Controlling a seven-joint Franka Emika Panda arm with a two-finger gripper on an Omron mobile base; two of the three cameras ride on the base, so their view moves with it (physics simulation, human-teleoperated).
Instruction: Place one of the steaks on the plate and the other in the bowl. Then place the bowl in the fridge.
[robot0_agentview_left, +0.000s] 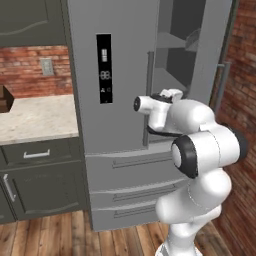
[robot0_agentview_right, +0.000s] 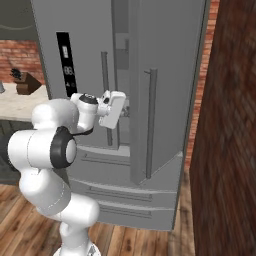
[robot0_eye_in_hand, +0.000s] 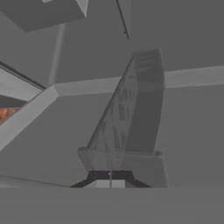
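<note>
Grey metallic French-door fridge (robot0_agentview_left: 120, 75) stands with its right door ajar; the arm's jaws (robot0_eye_in_hand: 110, 175) are closed, holding nothing.

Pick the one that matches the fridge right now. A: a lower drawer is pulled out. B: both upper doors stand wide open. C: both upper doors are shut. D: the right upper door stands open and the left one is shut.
D: on the fridge, the right upper door is swung out, baring the inside shelves, while the left upper door with the black display panel sits flush and the lower drawers are pushed in.
</note>
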